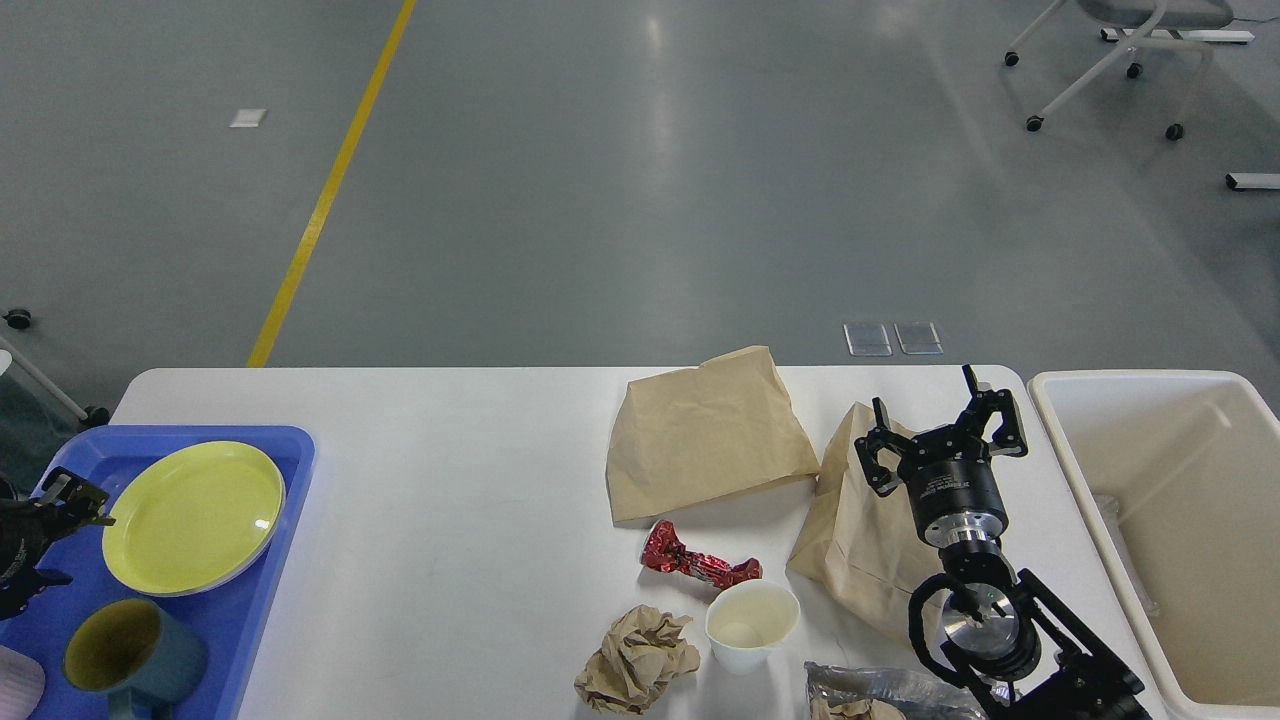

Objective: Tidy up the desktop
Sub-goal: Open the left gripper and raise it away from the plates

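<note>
The white desktop (450, 470) carries litter on its right half: a flat brown paper bag (705, 435), a second brown bag (850, 540), a red foil wrapper (698, 566), a crumpled paper ball (637, 660), a white paper cup (751, 624) and a silvery plastic bag (870, 688). My right gripper (940, 425) hovers open over the second bag with nothing between its fingers. At the far left my left gripper (55, 535) is open beside a yellow plate (193, 515), which lies flat on a pale green plate in the blue tray (290, 450).
A teal mug (132, 660) stands in the tray's near part, with a white object (15, 688) at the frame corner. A cream-white bin (1085, 470) sits off the table's right end. Grey floor and a wheeled chair (1110, 60) lie beyond the far edge.
</note>
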`<move>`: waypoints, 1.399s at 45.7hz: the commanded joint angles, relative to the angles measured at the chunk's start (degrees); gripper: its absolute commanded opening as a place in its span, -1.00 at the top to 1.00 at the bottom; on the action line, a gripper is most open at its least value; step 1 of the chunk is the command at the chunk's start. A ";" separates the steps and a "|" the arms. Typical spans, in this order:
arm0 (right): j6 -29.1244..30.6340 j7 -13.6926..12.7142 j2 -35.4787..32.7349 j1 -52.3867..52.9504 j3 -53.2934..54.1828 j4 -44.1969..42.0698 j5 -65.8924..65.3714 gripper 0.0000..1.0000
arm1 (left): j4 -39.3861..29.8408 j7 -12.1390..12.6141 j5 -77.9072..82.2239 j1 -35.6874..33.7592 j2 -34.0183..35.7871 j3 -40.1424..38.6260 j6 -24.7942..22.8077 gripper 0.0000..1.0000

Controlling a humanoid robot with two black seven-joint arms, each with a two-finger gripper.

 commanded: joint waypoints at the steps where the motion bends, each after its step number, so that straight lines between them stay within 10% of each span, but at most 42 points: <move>1: 0.00 0.01 -0.02 -0.01 0.00 0.00 0.00 -1.00 | -0.01 0.17 0.09 -0.26 0.28 0.00 -0.08 -0.74; 20: 0.00 -0.08 -0.02 0.07 0.00 0.00 0.00 -1.00 | -0.45 0.70 0.44 -12.03 2.56 -0.61 -1.04 -0.92; 33: 0.00 0.01 -0.02 -0.01 0.00 0.00 0.00 -1.00 | -0.81 -0.53 0.35 -12.22 7.22 -19.58 -4.56 -0.92; 45: 0.00 0.01 -0.02 -0.01 0.00 0.00 0.00 -1.00 | -0.63 -15.28 0.26 9.21 -0.41 -63.86 -5.17 -0.92; 53: 0.00 0.01 -0.02 -0.01 0.00 0.00 0.00 -1.00 | 0.33 -17.75 0.44 22.49 -13.94 -92.96 -5.09 -0.92; 58: 0.00 -0.08 -0.02 -0.01 0.00 0.00 0.00 -1.00 | 1.22 -19.07 1.75 27.86 -20.89 -99.75 -5.09 -0.92; 64: 0.00 0.01 -0.02 -0.01 0.00 0.00 0.00 -1.00 | 0.60 -26.19 7.99 34.89 -26.78 -104.40 -5.09 -0.92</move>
